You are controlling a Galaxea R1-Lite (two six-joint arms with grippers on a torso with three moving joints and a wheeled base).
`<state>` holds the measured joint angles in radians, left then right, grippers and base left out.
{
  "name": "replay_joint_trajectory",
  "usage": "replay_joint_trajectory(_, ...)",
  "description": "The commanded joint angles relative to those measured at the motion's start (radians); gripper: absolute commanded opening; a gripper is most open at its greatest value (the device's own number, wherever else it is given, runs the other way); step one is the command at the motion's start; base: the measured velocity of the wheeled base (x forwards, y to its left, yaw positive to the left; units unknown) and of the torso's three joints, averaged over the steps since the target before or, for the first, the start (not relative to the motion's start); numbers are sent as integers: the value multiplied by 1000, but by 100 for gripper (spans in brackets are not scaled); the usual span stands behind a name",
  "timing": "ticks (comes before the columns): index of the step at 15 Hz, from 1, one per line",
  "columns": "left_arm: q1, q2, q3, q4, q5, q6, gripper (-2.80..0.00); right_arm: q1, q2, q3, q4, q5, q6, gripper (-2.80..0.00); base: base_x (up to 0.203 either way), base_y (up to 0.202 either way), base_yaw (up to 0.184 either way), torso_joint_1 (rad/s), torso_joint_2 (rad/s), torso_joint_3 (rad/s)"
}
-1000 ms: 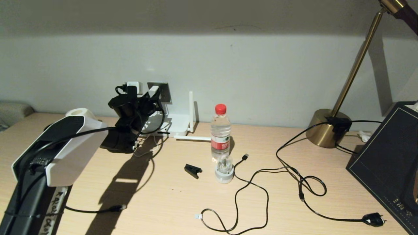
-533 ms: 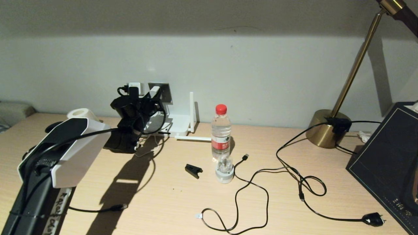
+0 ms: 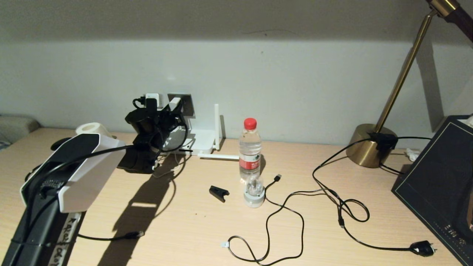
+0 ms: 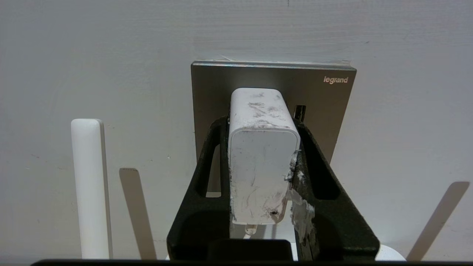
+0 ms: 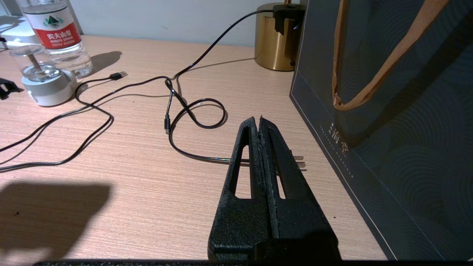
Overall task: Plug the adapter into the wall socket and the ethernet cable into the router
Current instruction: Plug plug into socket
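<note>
My left gripper (image 4: 262, 123) is shut on the adapter (image 4: 262, 162), a scuffed white cube with its cord hanging below. The adapter's front end rests against the brushed grey wall socket (image 4: 332, 111); its pins are hidden. In the head view the left gripper (image 3: 173, 108) stands at the socket (image 3: 186, 105) above the white router (image 3: 201, 142). One router antenna (image 3: 216, 123) stands upright, another (image 3: 218, 157) lies flat. The ethernet cable (image 3: 137, 234) lies at the front left, running under my left arm. My right gripper (image 5: 258, 120) is shut on nothing, low over the table beside a dark bag.
A water bottle (image 3: 249, 147), a small glass-topped white object (image 3: 254, 194) and a black clip (image 3: 218, 193) sit mid-table. A black USB cable (image 3: 278, 177) and a black mains plug (image 3: 423, 248) trail rightward. A brass lamp base (image 3: 366, 147) and the dark bag (image 3: 439, 184) stand on the right.
My left arm has barely moved, then held still. Nothing else has moved.
</note>
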<state>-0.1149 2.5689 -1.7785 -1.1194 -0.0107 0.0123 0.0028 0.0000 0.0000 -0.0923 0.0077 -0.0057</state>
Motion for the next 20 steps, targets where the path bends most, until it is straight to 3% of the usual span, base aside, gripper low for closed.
replay_joint_trajectory(1,0,-10,4,-10,0,0,-280,0,2,35,-3,0,0,-280,0,0,0,0,0,0)
replay_joint_trajectory(20,-1,-25,41,-19,-4,0,-280,0,2,35,-1,0,0,-280,0,0,0,0,0,0)
